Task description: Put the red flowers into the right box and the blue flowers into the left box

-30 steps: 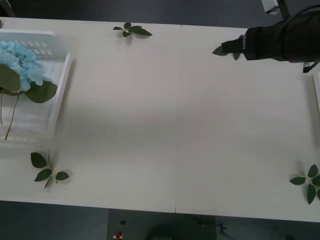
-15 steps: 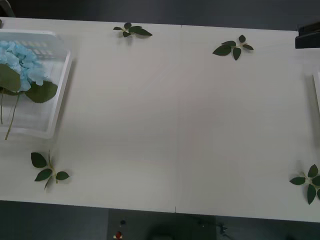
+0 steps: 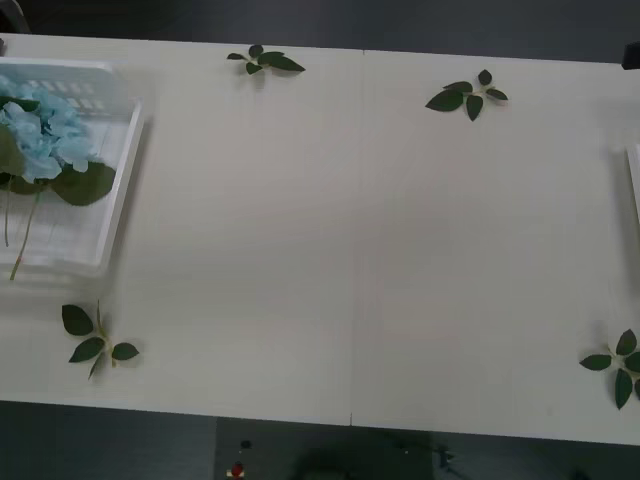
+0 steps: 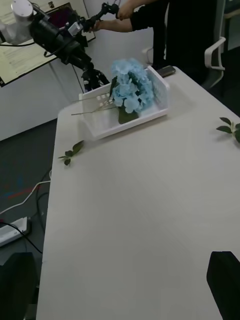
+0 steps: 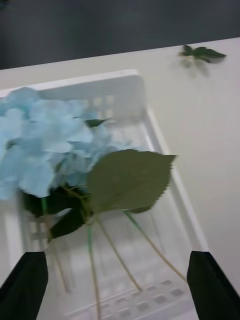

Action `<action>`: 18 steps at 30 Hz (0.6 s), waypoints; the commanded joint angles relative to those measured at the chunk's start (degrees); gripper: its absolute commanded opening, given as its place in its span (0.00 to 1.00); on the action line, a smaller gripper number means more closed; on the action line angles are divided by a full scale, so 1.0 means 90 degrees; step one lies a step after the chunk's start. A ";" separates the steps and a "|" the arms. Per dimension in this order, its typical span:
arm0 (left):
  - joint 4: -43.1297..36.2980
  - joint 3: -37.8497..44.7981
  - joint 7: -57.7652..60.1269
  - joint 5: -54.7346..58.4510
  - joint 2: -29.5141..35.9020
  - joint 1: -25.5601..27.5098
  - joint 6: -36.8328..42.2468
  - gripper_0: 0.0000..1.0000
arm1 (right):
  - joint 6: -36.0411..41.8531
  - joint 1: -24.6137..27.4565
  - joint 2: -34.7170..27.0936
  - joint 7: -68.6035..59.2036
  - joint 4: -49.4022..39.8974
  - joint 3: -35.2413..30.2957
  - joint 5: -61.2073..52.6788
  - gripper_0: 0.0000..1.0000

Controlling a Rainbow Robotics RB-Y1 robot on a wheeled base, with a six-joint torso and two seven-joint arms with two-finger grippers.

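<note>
1. Comparing with a second ago, the dark right arm that reached over the far right of the tabletop [image 3: 350, 250] is gone from the front view, and the leaf sprig [image 3: 466, 97] it covered lies bare.
2. The blue flowers [image 3: 38, 132] have shifted slightly in the left box [image 3: 120, 190].
3. The left claw [image 5: 117, 280] hangs released just above the left box, black fingers [image 5: 25, 285] spread wide, the blue flowers [image 5: 50, 145] and their stems lying ahead of it.
4. The right claw [image 4: 120, 285] is released too, fingers apart over bare tabletop, the left box [image 4: 160, 95] well ahead of it.
5. The right box [image 3: 634, 180] is cut off, a thin rim at the front view's edge.
6. The blue flower heads in the left wrist view are blurred; I cannot count them.
</note>
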 commanded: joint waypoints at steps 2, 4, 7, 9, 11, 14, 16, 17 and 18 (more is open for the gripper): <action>-0.1092 0.0100 0.0075 0.0418 -0.0350 -0.0305 0.0306 0.83 | -0.0041 0.0326 -0.0015 0.0103 -0.0880 -0.0460 -0.0144 1.00; -0.1531 0.0041 0.0085 0.0515 -0.0526 -0.0305 0.0276 0.83 | -0.0061 0.0483 0.0005 0.0084 -0.1134 -0.0568 -0.0193 1.00; -0.1941 -0.0359 0.0104 0.0974 -0.0585 -0.0315 0.0140 0.83 | -0.0110 0.0658 0.0044 0.0045 -0.1446 -0.0695 -0.0252 1.00; -0.2068 -0.0711 0.0095 0.1394 -0.0585 -0.0384 0.0120 0.83 | -0.0158 0.0746 0.0073 0.0035 -0.1593 -0.0724 -0.0262 1.00; -0.2176 -0.1111 0.0075 0.1795 -0.0585 -0.0501 0.0081 0.83 | -0.0217 0.0805 0.0093 0.0015 -0.1730 -0.0724 -0.0271 1.00; -0.2371 -0.1785 -0.0140 0.2517 -0.0497 -0.0716 -0.0085 0.83 | -0.0324 0.0873 0.0122 -0.0004 -0.1837 -0.0724 -0.0271 1.00; -0.2439 -0.2058 -0.0354 0.2820 -0.0438 -0.0823 -0.0134 0.83 | -0.0324 0.0873 0.0151 -0.0014 -0.1827 -0.0714 -0.0262 1.00; -0.2478 -0.2195 -0.0442 0.2986 -0.0389 -0.0882 -0.0134 0.83 | -0.0315 0.0883 0.0161 -0.0034 -0.1818 -0.0724 -0.0252 1.00; -0.2547 -0.2361 -0.0550 0.3211 -0.0321 -0.0930 -0.0134 0.83 | -0.0315 0.0902 0.0171 -0.0053 -0.1808 -0.0724 -0.0232 1.00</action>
